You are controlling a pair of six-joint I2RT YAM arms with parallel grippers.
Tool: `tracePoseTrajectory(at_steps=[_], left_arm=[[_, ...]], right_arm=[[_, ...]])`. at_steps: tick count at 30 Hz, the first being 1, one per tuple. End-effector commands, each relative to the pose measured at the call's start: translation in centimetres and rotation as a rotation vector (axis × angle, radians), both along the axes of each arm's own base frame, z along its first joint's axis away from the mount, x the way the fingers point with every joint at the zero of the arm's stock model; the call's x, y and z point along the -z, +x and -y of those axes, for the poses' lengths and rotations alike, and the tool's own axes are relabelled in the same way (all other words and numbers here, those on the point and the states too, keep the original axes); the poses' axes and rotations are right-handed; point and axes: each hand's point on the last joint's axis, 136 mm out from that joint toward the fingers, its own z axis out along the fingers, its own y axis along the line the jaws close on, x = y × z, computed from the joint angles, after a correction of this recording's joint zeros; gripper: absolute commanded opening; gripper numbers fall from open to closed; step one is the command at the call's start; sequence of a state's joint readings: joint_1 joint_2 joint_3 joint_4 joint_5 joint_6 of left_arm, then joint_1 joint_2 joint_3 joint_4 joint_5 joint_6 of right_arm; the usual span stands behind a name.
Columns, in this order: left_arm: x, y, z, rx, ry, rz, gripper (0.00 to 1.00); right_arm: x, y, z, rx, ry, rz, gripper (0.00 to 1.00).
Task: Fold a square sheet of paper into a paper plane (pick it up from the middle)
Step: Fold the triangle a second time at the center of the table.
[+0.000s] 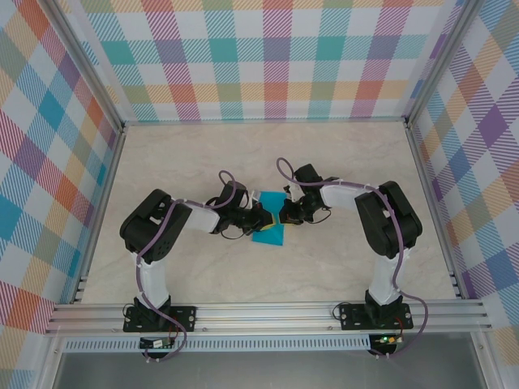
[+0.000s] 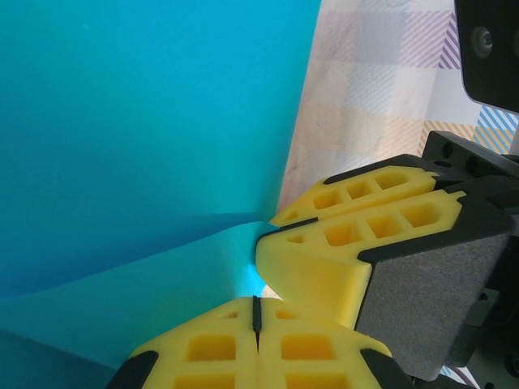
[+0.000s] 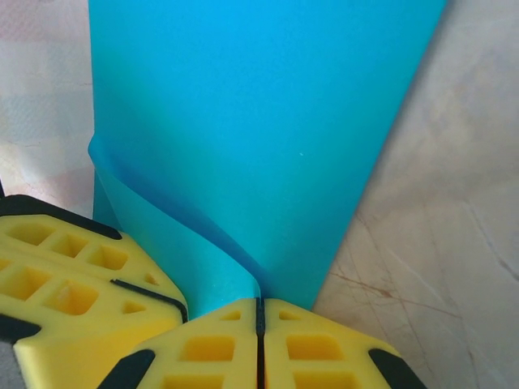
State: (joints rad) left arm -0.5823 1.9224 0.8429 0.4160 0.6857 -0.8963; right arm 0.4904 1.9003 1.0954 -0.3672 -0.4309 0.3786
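At the middle of the table [image 1: 203,162], the square sheet of paper [image 3: 259,121] is pinched by the closed left gripper [image 2: 256,312] and closed right gripper [image 3: 259,318], seemingly mid first fold; edge alignment and creasing are called for next.

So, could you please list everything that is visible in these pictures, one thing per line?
paper: one, teal, mid-table, bent, pinched by both grippers
table: one, beige marbled, under the arms
walls: three, pastel checked, around the table
rail: one, silver, near edge, carrying the arm bases
left gripper: one, yellow fingers, shut on the paper
right gripper: one, yellow fingers, shut on the paper, tips beside the left one's
arms: two, black and white, bent inward to the centre
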Motion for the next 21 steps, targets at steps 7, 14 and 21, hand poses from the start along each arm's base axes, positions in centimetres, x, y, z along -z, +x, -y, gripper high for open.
tracePoseTrajectory(at_steps=[7, 14, 21], left_arm=[[1.2, -0.5, 0.0, 0.013, 0.046, -0.013, 0.04], [1.5, -0.6, -0.2, 0.012, 0.062, -0.020, 0.04], [2.2, -0.9, -0.5, 0.007, 0.088, -0.038, 0.04]], right_arm=[[0.3, 0.3, 0.3, -0.012, -0.016, -0.003, 0.08], [0.5, 0.3, 0.4, -0.011, -0.023, -0.005, 0.08], [0.4, 0.2, 0.4, -0.012, -0.024, -0.006, 0.08]])
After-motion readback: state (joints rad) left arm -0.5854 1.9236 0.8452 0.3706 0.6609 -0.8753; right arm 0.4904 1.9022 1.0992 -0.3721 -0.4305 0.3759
